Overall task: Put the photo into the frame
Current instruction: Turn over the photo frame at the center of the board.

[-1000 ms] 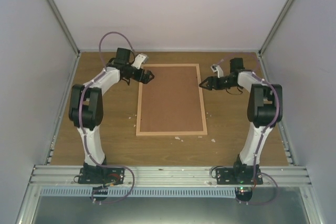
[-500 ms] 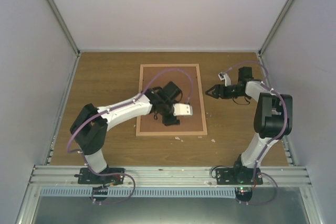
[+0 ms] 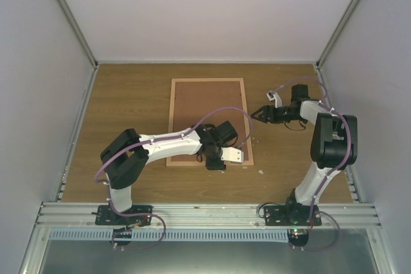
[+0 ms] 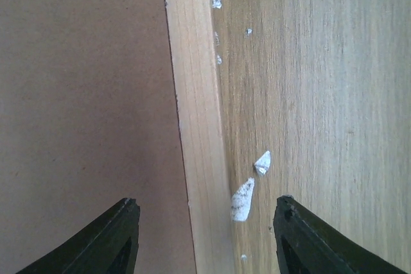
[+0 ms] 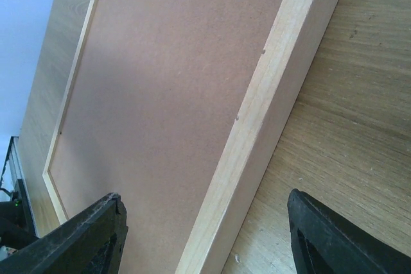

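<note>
Slippage threatens: left tool [image 4: 205, 222] and right tool [image 5: 205, 222] hang open, empty, each astride a rail of the frame [image 3: 207, 81], back-up on the desk [image 3: 128, 107]. Uneven pinches could skew it or loosen the backing board [image 3: 207, 117]; the photo is not in sight.

Looking down on the frame [image 4: 196, 126] rail, running top to bottom. Left of the rail: brown backing board [image 4: 83, 94]. Right of it: table [image 4: 327, 94], white scraps [image 4: 243, 200] just beside. Astride the rail: left gripper [image 4: 205, 226], jaws apart.
</note>
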### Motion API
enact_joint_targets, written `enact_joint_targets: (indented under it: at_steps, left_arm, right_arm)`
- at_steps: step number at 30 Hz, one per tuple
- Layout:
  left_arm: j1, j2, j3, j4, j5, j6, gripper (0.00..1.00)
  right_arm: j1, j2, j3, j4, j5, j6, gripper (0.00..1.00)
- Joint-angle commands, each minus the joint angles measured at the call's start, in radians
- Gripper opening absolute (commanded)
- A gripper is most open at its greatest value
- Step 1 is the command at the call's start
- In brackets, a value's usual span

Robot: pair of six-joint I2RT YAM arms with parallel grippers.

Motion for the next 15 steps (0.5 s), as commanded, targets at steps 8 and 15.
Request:
enact_joint_targets:
  at_steps: [8,15]
  left_arm:
    - [-0.041,0.1,0.01,0.064,-0.077,-0.081,0.52]
    - [-0.06,0.114,0.002,0.063,-0.136,-0.099,0.4]
  right_arm:
    - [-0.012,0.003,-0.026,0.024,-0.027,-0.013,0.7]
    - [-0.012,0.02,-0.027,0.027,-0.039,-0.01,0.7]
